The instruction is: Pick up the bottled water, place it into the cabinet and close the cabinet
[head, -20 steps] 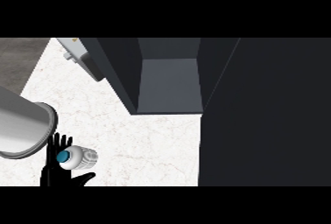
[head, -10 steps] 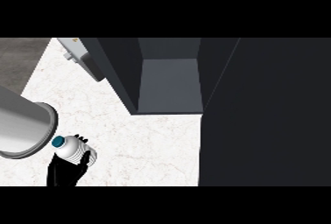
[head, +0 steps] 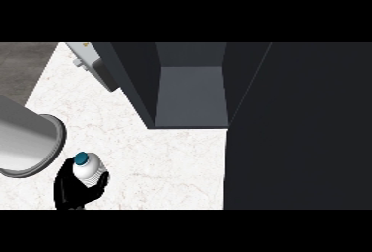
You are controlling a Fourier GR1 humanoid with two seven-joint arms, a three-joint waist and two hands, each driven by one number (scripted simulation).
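One bottled water [head: 88, 169] (white body, teal cap, seen from above) at seven o'clock over the pale marbled bench [head: 167, 157], the left hand [head: 75, 189] curled round it beside a grey cylinder [head: 25, 142], with the dark cabinet [head: 190, 93] standing open at twelve o'clock.

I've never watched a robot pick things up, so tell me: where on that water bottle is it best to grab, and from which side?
Around the white body of the bottle, below its blue cap, coming in from the near side. It stands upright and the body is round, so fingers can wrap it. The left hand already curls round it that way, which leaves the top clear toward the open cabinet.
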